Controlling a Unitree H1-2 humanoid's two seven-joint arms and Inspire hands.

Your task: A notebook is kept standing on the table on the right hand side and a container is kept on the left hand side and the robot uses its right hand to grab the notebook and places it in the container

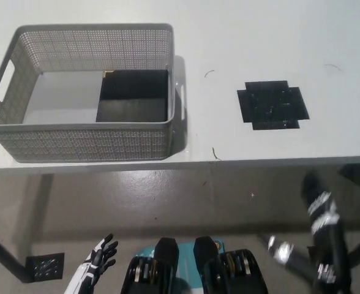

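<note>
The black notebook lies flat on the floor of the grey mesh container, in its right half. The container stands on the left of the white table. My black right hand is down below the table's front edge at the lower right, blurred, with its fingers spread and nothing in it. My white left hand rests low at the bottom left, fingers apart and holding nothing.
A black cross-shaped patch is stuck on the table to the right of the container. The floor shows below the table edge, with a dark table leg and a small black plate at the bottom left.
</note>
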